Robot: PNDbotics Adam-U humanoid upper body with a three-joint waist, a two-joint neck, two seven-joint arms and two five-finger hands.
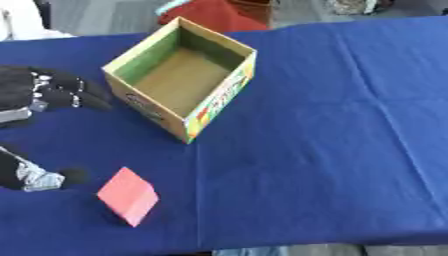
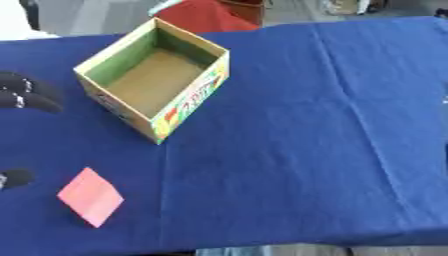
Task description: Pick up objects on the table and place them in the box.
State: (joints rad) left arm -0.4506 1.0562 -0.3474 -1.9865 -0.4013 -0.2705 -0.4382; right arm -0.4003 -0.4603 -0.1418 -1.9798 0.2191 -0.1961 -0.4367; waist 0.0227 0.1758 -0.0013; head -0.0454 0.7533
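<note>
One pink block (image 1: 128, 196) left on bench (image 1: 332, 150), lying at my 7 o'clock, flat, turned at an angle. Cardboard box (image 1: 182, 75) open, sits at 11 o'clock, well apart from block; I see nothing inside. Left robot hand (image 1: 52, 92) at 9 o'clock, fingers spread, released, grasping nothing; thumb tip near block, not touching. I see no right robot hand.

A test setup: blue-clothed table (image 1: 332, 150), grey floor (image 1: 105, 15) behind.

Left hand (image 1: 44, 92) at left edge, fingers spread, empty.
</note>
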